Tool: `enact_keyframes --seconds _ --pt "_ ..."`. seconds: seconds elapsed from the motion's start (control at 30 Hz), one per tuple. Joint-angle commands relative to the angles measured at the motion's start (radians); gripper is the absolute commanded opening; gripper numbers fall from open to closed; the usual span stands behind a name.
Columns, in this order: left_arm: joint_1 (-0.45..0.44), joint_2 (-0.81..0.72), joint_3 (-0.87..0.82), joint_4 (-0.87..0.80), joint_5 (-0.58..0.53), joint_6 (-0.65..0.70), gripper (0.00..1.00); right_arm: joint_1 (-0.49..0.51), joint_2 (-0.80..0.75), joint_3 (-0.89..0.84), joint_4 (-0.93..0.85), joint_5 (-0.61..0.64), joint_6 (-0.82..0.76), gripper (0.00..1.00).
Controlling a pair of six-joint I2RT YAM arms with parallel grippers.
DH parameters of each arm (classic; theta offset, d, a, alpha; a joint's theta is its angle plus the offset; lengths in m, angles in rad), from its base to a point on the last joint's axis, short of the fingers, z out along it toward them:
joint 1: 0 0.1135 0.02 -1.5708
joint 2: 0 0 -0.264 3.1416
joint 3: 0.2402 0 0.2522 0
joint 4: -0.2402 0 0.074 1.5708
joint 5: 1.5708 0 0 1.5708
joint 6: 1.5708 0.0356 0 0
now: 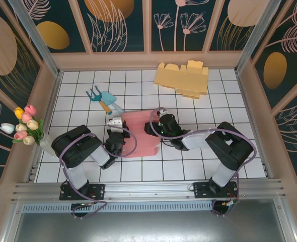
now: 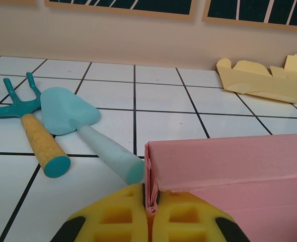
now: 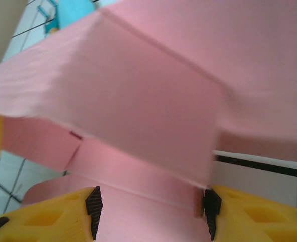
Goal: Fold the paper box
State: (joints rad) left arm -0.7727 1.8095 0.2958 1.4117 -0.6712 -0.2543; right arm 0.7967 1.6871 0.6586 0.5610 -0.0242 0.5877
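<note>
Now the pink paper box (image 1: pixel 138 136) lies mid-table between the arms. The left gripper (image 2: pixel 150 204) is clamped on its raised side wall (image 2: pixel 229 161); hold that pinch firm. The right gripper (image 3: pixel 151 214) stands spread around a flap (image 3: pixel 138 101), perhaps touching it; press inward slowly along the crease.

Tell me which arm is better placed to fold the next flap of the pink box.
Right, probably. The right tool is open astride a pink flap, free to press it over. The left tool is shut on an edge of the pink box, likely anchoring it.
</note>
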Motion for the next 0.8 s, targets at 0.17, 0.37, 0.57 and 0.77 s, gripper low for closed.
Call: enact_keyframes --seconds 0.17,0.37,0.57,0.77 --pt "-0.008 0.026 0.001 -0.053 0.01 0.006 0.0 0.035 0.083 0.059 0.046 -0.027 0.001 0.59" --pt "-0.007 0.027 -0.001 -0.05 0.01 0.006 0.0 0.035 0.1 0.065 0.032 -0.012 -0.001 0.59" --pt "-0.008 0.027 0.0 -0.049 0.011 0.007 0.0 0.036 0.037 0.061 -0.037 0.007 -0.048 0.59" --pt "-0.008 0.027 0.003 -0.054 0.012 0.007 0.0 0.037 -0.114 0.044 -0.222 0.09 -0.14 0.59"
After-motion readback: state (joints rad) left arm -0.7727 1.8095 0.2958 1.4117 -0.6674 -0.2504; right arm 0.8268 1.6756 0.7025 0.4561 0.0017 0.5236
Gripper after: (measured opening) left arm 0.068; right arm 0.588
